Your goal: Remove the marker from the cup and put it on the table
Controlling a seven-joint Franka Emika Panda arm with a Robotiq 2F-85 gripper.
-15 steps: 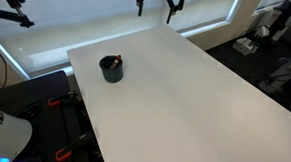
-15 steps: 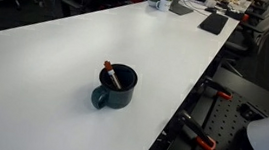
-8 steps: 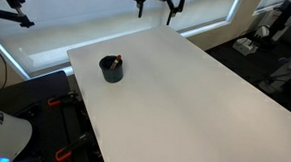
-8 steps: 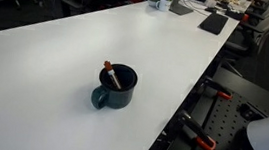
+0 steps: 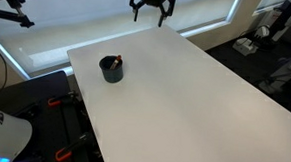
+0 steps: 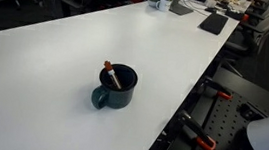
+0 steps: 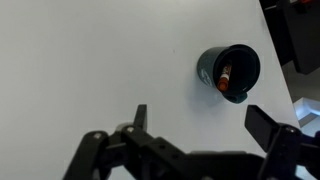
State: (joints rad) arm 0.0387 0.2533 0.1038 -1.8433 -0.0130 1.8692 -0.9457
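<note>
A small dark cup [image 5: 111,69] stands on the white table [image 5: 184,103] near one end; it also shows in an exterior view [image 6: 115,87] and in the wrist view [image 7: 228,72]. A reddish-orange marker [image 6: 110,75] leans inside the cup, its tip above the rim; it shows in the wrist view [image 7: 224,77] too. My gripper [image 5: 152,13] hangs open and empty high above the table's far edge, well away from the cup. In the wrist view its fingers [image 7: 200,122] are spread with the cup above and to the right of them.
Black clamps and floor gear [image 6: 210,123] lie beside the table's edge. Office clutter and a dark pad [image 6: 213,23] sit at the table's far end. A bright window strip [image 5: 78,37] runs behind the table.
My gripper has shifted a little to the left and lower above the table's far edge. The cup and marker have not moved.
</note>
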